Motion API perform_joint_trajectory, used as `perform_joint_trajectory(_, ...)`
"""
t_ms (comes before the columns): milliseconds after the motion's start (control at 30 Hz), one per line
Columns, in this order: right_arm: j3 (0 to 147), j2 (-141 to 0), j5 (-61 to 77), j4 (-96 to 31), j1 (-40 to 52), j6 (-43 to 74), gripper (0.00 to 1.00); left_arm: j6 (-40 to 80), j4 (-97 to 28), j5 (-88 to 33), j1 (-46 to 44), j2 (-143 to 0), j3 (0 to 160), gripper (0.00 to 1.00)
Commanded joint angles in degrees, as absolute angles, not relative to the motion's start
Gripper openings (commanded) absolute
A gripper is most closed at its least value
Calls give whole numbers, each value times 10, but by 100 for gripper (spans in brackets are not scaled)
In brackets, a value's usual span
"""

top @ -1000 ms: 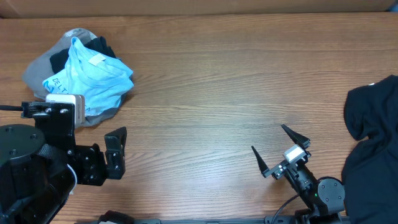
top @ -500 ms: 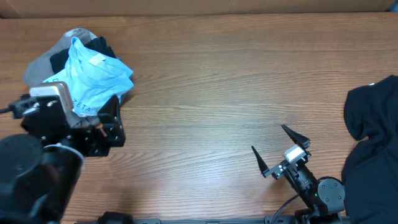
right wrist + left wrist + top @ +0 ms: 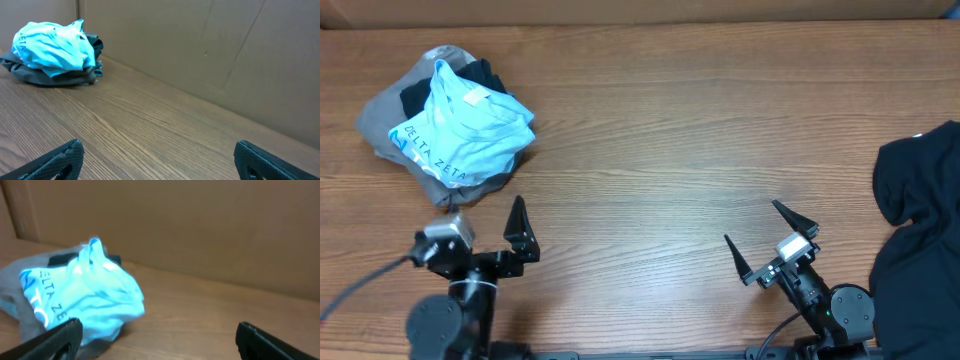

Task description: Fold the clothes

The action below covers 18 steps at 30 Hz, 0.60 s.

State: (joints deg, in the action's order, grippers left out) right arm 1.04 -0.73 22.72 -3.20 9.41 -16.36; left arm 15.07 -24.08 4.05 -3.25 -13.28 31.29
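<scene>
Light blue T-shirt [image 3: 470,130] lies crumpled atop a grey pile [image 3: 382,118] at ten o'clock; a black garment [image 3: 920,220] sits at three. The left claw [image 3: 480,228] has drawn back from the pile toward seven, jaws wide, empty. The right claw [image 3: 752,222] stays at five, open too.

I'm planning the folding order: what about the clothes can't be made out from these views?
Blue T-shirt: bunched up; its folds hide most of the lettering in the right wrist view.
Grey and dark pieces under it: mostly covered by the T-shirt; what they are cannot be told.
Black garment: cut off by the overhead view's right edge; absent from both wrist views.
</scene>
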Motion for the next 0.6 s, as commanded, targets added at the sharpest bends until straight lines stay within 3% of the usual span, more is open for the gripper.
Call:
perform_joint_trajectory(0, 5, -2, 230, -30, 93, -163, 100, 157, -174, 34, -22, -77, 220, 100)
perform_joint_trajectory(333, 5, -2, 230, -30, 93, -163, 100, 248, -33, 30, -22, -2, 25, 100)
perform_joint_trajectory(567, 5, -2, 230, -30, 93, -163, 100, 271, -41, 30, -22, -3, 3, 100)
